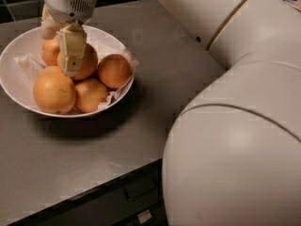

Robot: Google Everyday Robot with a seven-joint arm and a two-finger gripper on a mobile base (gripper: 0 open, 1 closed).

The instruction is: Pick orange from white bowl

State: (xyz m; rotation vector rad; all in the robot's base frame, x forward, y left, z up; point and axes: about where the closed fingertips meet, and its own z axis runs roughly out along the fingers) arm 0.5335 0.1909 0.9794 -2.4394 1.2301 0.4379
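The white bowl [14, 86] stands on the grey counter at the left, lined with crinkled paper and holding several oranges. My gripper [59, 53] hangs down into the bowl from above. It is open, with its fingers on either side of the large middle orange [87, 62]. The near finger [71, 51] lies against that orange's front, and the far finger is in front of the back left orange. Another large orange [54, 91] lies at the bowl's front left.
My bulky white arm [235, 126] fills the right half of the view and hides the counter there. The grey counter [155, 65] runs from the bowl to a front edge, with dark drawer fronts [127, 197] below it.
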